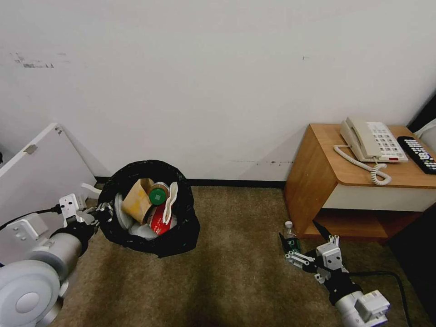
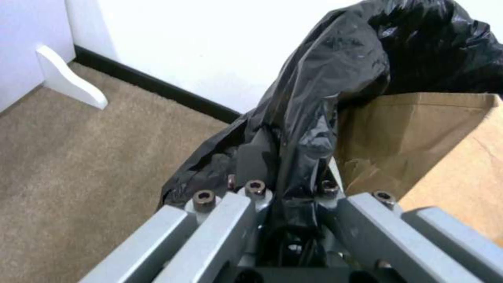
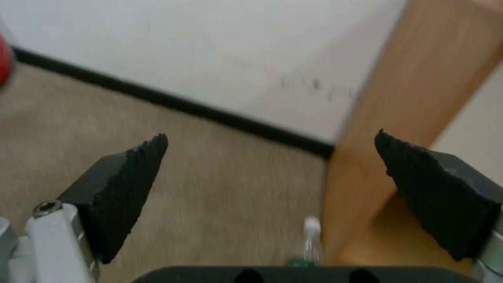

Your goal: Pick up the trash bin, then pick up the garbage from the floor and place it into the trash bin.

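Nearest: right gripper (image 1: 297,252), low over the floor (image 1: 227,272), fingers spread wide with nothing between them. In its wrist view the two black pads (image 3: 125,188) frame bare carpet, and a clear bottle (image 1: 290,236) with a white cap and green label stands between them, just beside the wooden nightstand (image 1: 318,181).

Step in hand, by my reading: fetching that bottle. To do it well, bring the pads down either side of the body rather than the cap. The bottle stands tight against the nightstand's side panel, so the far finger has little room. A nudge could tip it or roll it under the shelf.

Left gripper (image 1: 103,212) is at the left rim of the trash bin (image 1: 177,236). Its wrist view shows the fingers pinched on a fold of the black liner (image 2: 314,118). The bin sits tilted by the wall, mouth toward the robot.

Contents: a brown paper bag (image 1: 136,200), a green-capped bottle (image 1: 158,195), something red (image 1: 158,222), white crumpled paper (image 1: 171,200), and a pale piece along the left inner wall. Fairly full; a further bottle would rest on top.

Nightstand top holds a telephone (image 1: 372,141) and a remote (image 1: 420,154).
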Controlling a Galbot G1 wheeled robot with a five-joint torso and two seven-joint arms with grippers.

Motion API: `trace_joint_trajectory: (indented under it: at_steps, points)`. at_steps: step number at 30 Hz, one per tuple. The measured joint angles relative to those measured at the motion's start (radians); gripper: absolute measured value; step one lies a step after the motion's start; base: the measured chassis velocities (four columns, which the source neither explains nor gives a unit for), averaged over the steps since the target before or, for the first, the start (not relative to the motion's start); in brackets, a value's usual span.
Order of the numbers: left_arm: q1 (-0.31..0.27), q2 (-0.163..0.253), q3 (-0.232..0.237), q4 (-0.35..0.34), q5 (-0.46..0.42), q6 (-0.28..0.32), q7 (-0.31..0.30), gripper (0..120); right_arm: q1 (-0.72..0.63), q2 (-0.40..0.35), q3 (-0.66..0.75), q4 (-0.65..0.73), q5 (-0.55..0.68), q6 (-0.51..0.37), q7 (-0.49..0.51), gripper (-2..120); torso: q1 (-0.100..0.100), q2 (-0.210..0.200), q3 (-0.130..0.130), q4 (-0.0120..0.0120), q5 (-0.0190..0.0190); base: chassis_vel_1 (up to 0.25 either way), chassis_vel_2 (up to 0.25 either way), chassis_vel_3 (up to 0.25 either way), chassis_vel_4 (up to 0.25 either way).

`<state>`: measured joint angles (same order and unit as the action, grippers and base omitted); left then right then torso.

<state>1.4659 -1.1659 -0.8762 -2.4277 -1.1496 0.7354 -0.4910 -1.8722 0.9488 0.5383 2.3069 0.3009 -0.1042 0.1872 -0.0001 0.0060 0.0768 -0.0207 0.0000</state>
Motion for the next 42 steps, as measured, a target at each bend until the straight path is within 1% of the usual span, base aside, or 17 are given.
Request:
trace_joint_trajectory:
  at_steps: [2,3,4,5,8,9,11,12,14,18,20,24,26,37,39,40,42]
  points:
    - [0.001,0.001,0.001,-0.004,0.002,0.0,0.0,1,0.026,-0.014,-0.023,0.004,0.072,-0.108,0.046,100,0.0,0.0,0.0,0.0,0.0,0.0,0.0,0.0,0.0]
    - [0.001,0.001,0.001,-0.004,0.002,0.0,0.0,1,0.026,-0.014,-0.023,0.004,0.072,-0.108,0.046,100,0.0,0.0,0.0,0.0,0.0,0.0,0.0,0.0,0.0]
    - [0.002,0.001,0.002,-0.006,0.004,0.0,-0.001,1,0.041,-0.018,-0.036,0.004,0.104,-0.158,0.065,100,0.0,0.0,0.0,0.0,0.0,0.0,0.0,0.0,0.0]
    - [0.002,0.001,0.002,-0.006,0.004,0.0,-0.001,1,0.041,-0.018,-0.036,0.004,0.104,-0.158,0.065,100,0.0,0.0,0.0,0.0,0.0,0.0,0.0,0.0,0.0]
    - [0.007,-0.001,0.005,-0.008,0.008,0.0,-0.001,1,0.105,-0.025,-0.073,0.001,0.195,-0.31,0.115,100,0.0,0.0,0.0,0.0,0.0,0.0,0.0,0.0,0.0]
    - [0.007,-0.001,0.005,-0.008,0.008,0.0,-0.001,1,0.105,-0.025,-0.073,0.001,0.195,-0.31,0.115,100,0.0,0.0,0.0,0.0,0.0,0.0,0.0,0.0,0.0]
    - [0.007,0.0,0.004,-0.008,0.009,0.0,-0.001,1,0.162,-0.024,-0.095,-0.009,0.263,-0.405,0.16,100,0.0,0.0,0.0,0.0001,0.0,0.0,0.0,0.0,0.0]
    - [0.007,0.0,0.004,-0.008,0.009,0.0,-0.001,1,0.162,-0.024,-0.095,-0.009,0.263,-0.405,0.16,100,0.0,0.0,0.0,0.0001,0.0,0.0,0.0,0.0,0.0]
    - [0.008,0.0,0.002,-0.008,0.009,0.0,-0.001,1,0.21,-0.021,-0.106,-0.023,0.33,-0.477,0.197,100,0.0,0.0,0.0,0.0,0.0001,0.0,0.0,0.0,0.0]
    - [0.008,0.0,0.002,-0.009,0.009,0.0,-0.001,1,0.234,-0.018,-0.11,-0.031,0.372,-0.511,0.222,100,0.0,0.0,0.0,0.0,0.0,0.0,0.0,0.0,0.0]
    - [0.008,0.001,0.001,-0.009,0.009,0.0,-0.001,1,0.26,-0.015,-0.114,-0.04,0.438,-0.557,0.253,100,0.0,0.0,0.0,0.0,-0.0001,0.0,0.0,0.0,0.0]
    - [0.005,0.002,0.002,-0.008,0.009,0.0,-0.001,1,0.28,-0.012,-0.118,-0.05,0.482,-0.59,0.275,100,0.0,0.0,0.0,0.0,0.0,0.0,0.0,0.0,0.0]
    - [0.003,0.002,0.004,-0.008,0.008,0.0,-0.001,1,0.298,-0.007,-0.123,-0.063,0.518,-0.623,0.293,100,0.0,0.0,0.0,0.0,0.0,0.0,0.0,0.0,0.0]
    - [0.001,0.004,0.005,-0.003,0.008,0.0,-0.002,1,0.331,0.0,-0.126,-0.102,0.531,-0.639,0.294,100,0.0,0.0,0.0,-0.0001,0.0,0.0,0.0,0.0,0.0]
    - [0.0,0.004,0.006,-0.002,0.008,0.0,-0.001,1,0.362,0.005,-0.125,-0.146,0.533,-0.639,0.29,100,0.0,0.0,0.0,0.0,0.0,0.0,0.0,0.0,0.0]
    - [0.0,0.004,0.006,-0.002,0.008,0.0,-0.001,1,0.362,0.005,-0.125,-0.146,0.533,-0.639,0.29,100,0.0,0.0,0.0,0.0,0.0,0.0,0.0,0.0,0.0]
    - [0.001,0.004,0.006,-0.001,0.007,0.0,-0.001,1,0.398,0.011,-0.118,-0.208,0.533,-0.639,0.275,100,0.0,0.0,0.0,0.0,0.0001,0.0,0.0,0.0,0.0]
